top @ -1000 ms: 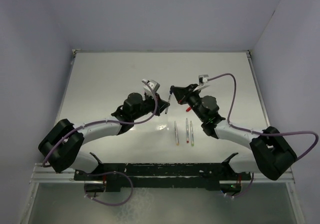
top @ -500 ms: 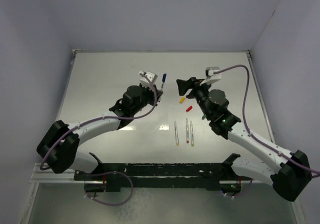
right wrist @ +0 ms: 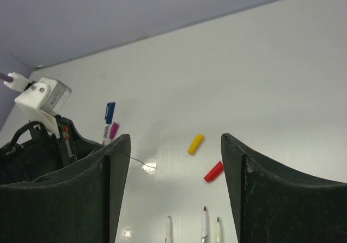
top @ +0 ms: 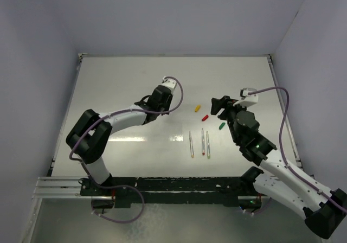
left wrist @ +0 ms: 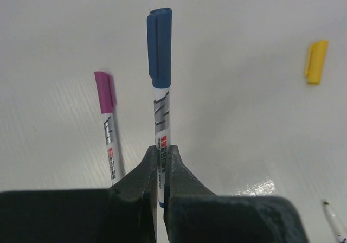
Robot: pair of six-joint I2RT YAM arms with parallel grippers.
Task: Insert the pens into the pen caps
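Note:
My left gripper (left wrist: 161, 149) is shut on a silver pen (left wrist: 161, 125) with a blue cap (left wrist: 159, 46) on its far end. It holds this pen just right of a purple-capped pen (left wrist: 109, 125) that lies on the white table. In the top view the left gripper (top: 161, 97) is at the table's middle left. My right gripper (top: 217, 105) stands open with nothing between its fingers, above the loose caps. These are a yellow cap (top: 198, 109), a red cap (top: 205, 117) and a green cap (top: 222, 126). Three uncapped pens (top: 203, 141) lie side by side nearer the arm bases.
The white table (top: 108, 80) is walled on three sides, with a raised lip along its left and right edges. In the right wrist view the left arm's white camera block (right wrist: 43, 95) sits at the far left. Purple cables loop off both wrists.
The two grippers, together at mid-table a second ago, have parted. The right gripper opened and drew back right. The left carried the blue-capped pen left and lowered it beside the purple one.

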